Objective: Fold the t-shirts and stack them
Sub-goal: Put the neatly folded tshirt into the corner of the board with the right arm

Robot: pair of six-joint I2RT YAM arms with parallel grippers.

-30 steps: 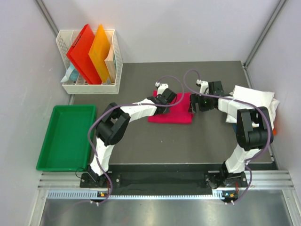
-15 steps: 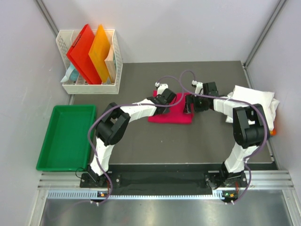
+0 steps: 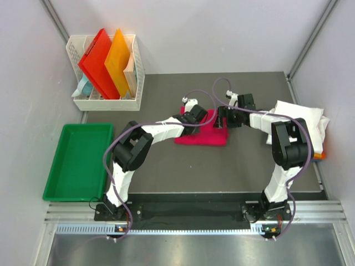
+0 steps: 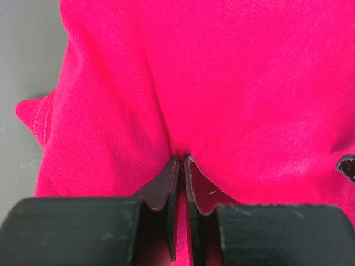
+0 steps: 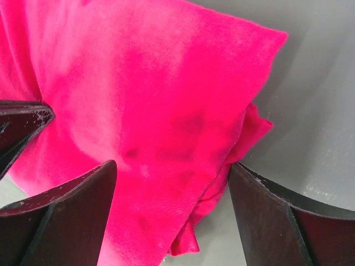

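Nearest, arm bases: both sit at the bottom edge of the top view, and each arm reaches up-frame over the table (image 3: 166, 172).
Lower left of frame: a green tray (image 3: 77, 160) lies well apart from the work.
Task item, location: the magenta-pink t-shirt (image 3: 201, 137) lies flat at the middle of the frame as a partly folded rectangle. Its long axis runs left to right in the top view.
Left gripper (image 3: 201, 117): it is positioned at the left part of the shirt. In the left wrist view its fingers (image 4: 175, 177) are pressed together, with a pucker of pink cloth drawn to the tips. It is judged to be clamped on a pinch of the shirt.
Right gripper (image 3: 222, 122): it is positioned at the middle of the shirt's right edge. In the right wrist view its fingers (image 5: 72, 194) are spread wide, one on either side of that edge, with nothing pinched yet.
Governing relation: both grippers sit about midway between the shirt's upper and lower edges, and the cloth extends down-frame toward the bases. The left gripper likely opens next and lets go of the shirt. Each arm is nearer its own end.
Right of frame: the white t-shirts (image 3: 297, 113) are stacked at the table's right edge. An orange item (image 3: 319, 155) below them shows too little to identify.
Upper left of frame: a white basket (image 3: 105, 103) holds the red and orange folders (image 3: 99, 61).
Hidden or unclear: the wrists cover the shirt's upper edge in the top view. The layer count cannot be told. A dark tip at the left edge of the right wrist view is not identifiable.
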